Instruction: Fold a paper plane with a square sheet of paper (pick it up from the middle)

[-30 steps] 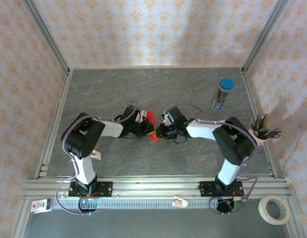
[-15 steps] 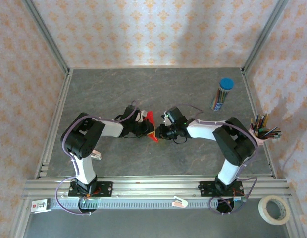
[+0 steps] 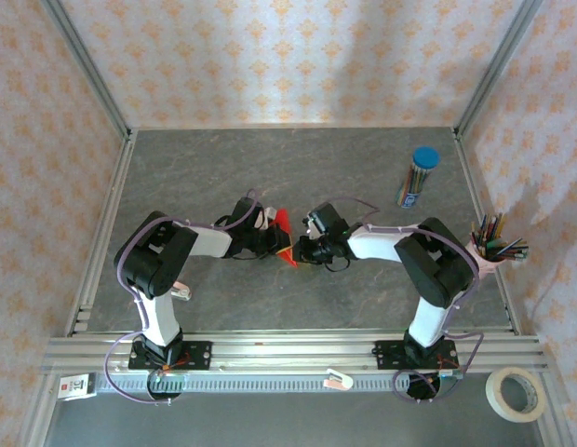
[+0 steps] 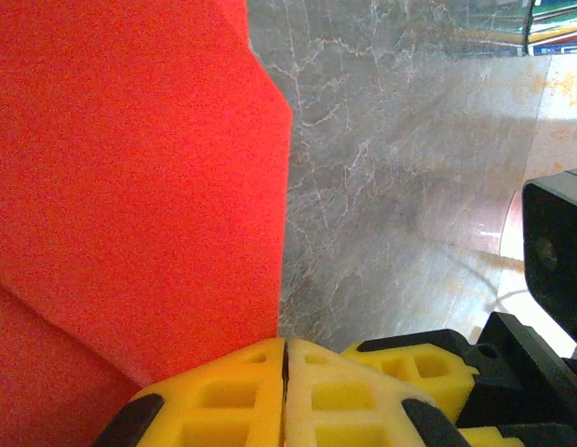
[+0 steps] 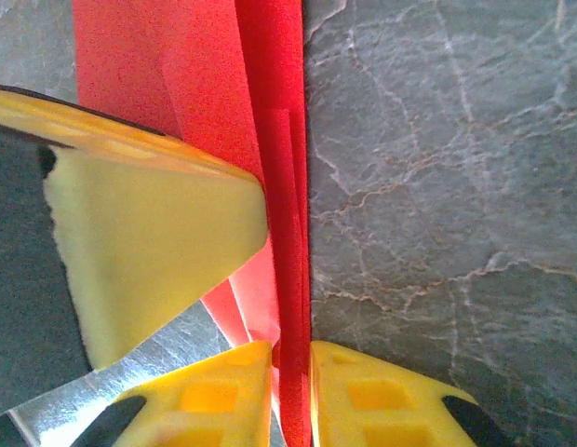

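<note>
No legible text or labels

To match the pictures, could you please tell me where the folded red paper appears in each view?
Top external: folded red paper at centre, between the two arms.
Left wrist: paper fills the left half, above the yellow jaws.
Right wrist: paper upright, left of centre, between the yellow jaws.
Shared landmark: grey marbled table.
</note>
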`<state>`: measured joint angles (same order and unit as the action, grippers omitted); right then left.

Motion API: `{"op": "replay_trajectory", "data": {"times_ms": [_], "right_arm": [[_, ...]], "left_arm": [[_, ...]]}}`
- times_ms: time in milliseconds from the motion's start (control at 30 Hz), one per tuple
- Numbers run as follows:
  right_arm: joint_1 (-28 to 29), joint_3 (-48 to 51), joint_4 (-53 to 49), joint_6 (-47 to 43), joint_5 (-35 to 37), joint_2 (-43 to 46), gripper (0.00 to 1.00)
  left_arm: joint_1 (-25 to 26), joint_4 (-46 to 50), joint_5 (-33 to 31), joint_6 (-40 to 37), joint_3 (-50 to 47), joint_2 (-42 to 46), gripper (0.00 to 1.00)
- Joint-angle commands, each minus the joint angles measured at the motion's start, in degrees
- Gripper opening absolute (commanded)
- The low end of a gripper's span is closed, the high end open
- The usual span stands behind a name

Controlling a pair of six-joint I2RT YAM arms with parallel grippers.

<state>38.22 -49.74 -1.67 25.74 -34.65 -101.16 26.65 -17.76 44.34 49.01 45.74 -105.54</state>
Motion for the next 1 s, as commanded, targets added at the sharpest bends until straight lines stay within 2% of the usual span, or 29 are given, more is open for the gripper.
{"op": "replay_trajectory", "data": {"times_ms": [0, 600, 833, 967], "right_arm": [[1.2, -0.7, -3.7, -1.1, 4.3, -2.7, 0.17], [3.3, -1.7, -6.1, -0.6, 9.1, -4.8, 0.12], [3.5, -1.6, -6.0, -0.3, 9.3, -4.2, 0.12], [3.1, -1.8, -5.5, 0.7, 10.9, 0.1, 0.13]], "left_arm": [[0.6, -0.5, 0.1, -0.3, 1.3, -1.4, 0.09], [0.8, 0.9, -0.2, -0.8, 1.8, -2.9, 0.09], [0.9, 6.7, -2.2, -3.0, 2.4, -3.5, 0.09], [0.9, 11.4, -4.7, -5.1, 2.6, -5.8, 0.08]]}}
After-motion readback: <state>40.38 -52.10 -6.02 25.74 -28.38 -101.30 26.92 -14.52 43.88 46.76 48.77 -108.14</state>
